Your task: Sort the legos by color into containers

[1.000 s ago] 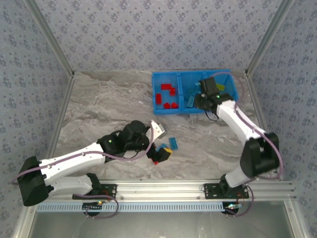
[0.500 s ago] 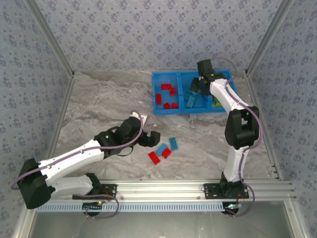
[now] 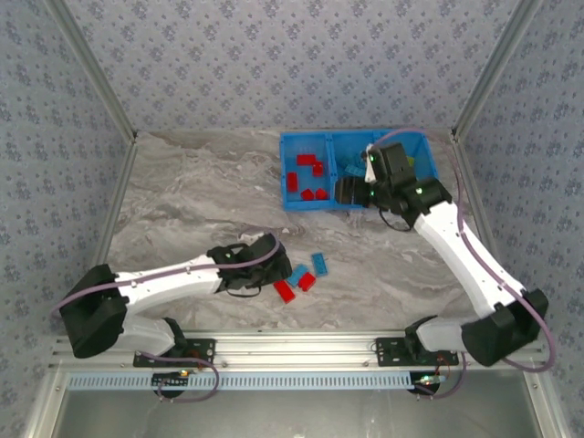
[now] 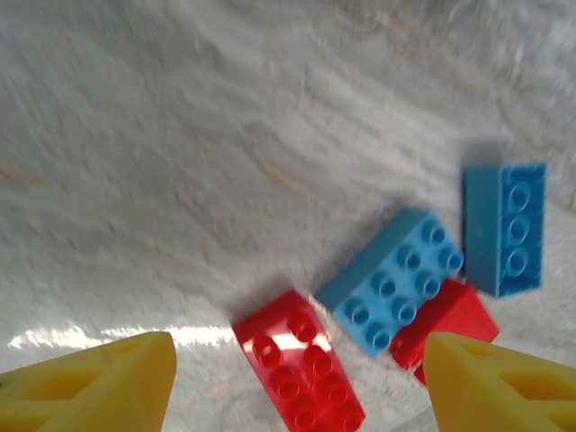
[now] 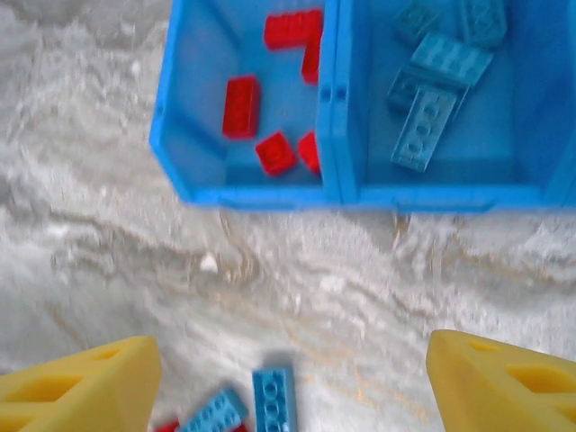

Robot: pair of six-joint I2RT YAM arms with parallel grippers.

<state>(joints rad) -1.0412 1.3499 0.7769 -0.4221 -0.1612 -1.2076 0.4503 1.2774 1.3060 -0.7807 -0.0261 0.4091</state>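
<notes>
Grey-veined marble covers the table [image 3: 201, 192], with patterned walls on three sides. Our left jaws stand wide apart and empty in the left wrist view, one yellow fingertip [image 4: 90, 382] in each lower corner, low over the bare marble. Straight ahead between them lies a red brick [image 4: 297, 373], studs up and turned at an angle. Just to its right a light blue brick [image 4: 391, 288] rests against a second red brick [image 4: 450, 319] and hides part of it. A darker blue brick [image 4: 506, 229] sits close beside that pair on the far right. From above, these four form one loose cluster right of the left arm, well apart from the bin.

Our right jaws are also apart and hold nothing, with their fingertips [image 5: 81, 387] at the lower corners of the right wrist view. They hover by the near wall of the blue bin [image 5: 270, 193]. Its left compartment holds red bricks [image 5: 240, 106] and its middle one holds blue bricks [image 5: 423, 126]. The right compartment is mostly behind the right arm.

We judge the sorting mostly done, with the left arm lining up on the nearest red brick. Next we should descend, straddle its narrow sides and close without nudging the light blue neighbour, then carry it forward to the left compartment
</notes>
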